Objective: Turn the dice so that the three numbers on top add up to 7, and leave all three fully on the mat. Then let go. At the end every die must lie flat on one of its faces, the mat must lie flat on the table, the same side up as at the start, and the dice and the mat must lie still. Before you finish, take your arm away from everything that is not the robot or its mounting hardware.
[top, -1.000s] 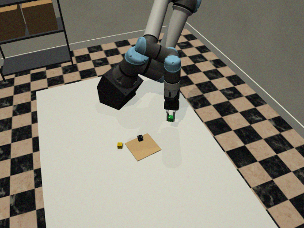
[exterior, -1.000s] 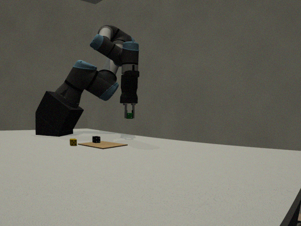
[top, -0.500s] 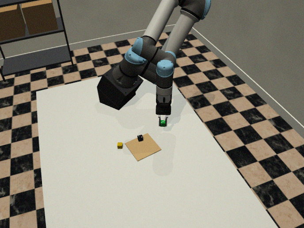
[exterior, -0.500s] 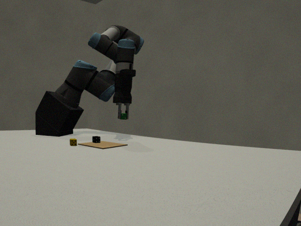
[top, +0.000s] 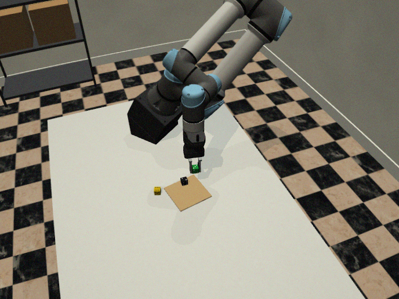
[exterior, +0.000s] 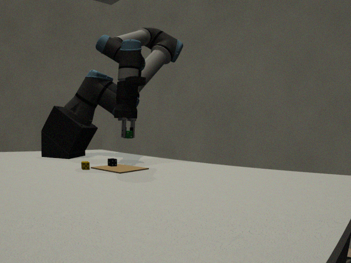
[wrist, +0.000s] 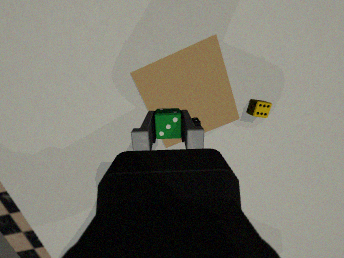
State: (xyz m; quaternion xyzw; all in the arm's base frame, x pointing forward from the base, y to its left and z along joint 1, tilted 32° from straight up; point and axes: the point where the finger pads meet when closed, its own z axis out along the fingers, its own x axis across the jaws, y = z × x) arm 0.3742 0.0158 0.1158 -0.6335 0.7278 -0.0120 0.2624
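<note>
My gripper (top: 195, 170) (exterior: 128, 136) (wrist: 168, 120) is shut on the green die (top: 195, 167) (exterior: 128, 134) (wrist: 168, 124) and holds it well above the table. The green die shows three pips on its upper face in the wrist view. The tan mat (top: 189, 197) (exterior: 121, 169) (wrist: 190, 85) lies flat below. The black die (top: 184, 181) (exterior: 112, 162) (wrist: 196, 121) sits flat near the mat's back edge; a finger mostly hides it in the wrist view, and I cannot tell its top number. The yellow die (top: 157, 190) (exterior: 85, 165) (wrist: 261, 108) lies flat on the table beside the mat, six on top.
The white table (top: 129, 251) (exterior: 198, 215) (wrist: 300, 190) carries the mat and the arm's black base (top: 151, 125) (exterior: 65, 135), which stands at the back left. A shelf with cardboard boxes (top: 53, 22) stands behind the table in the top view.
</note>
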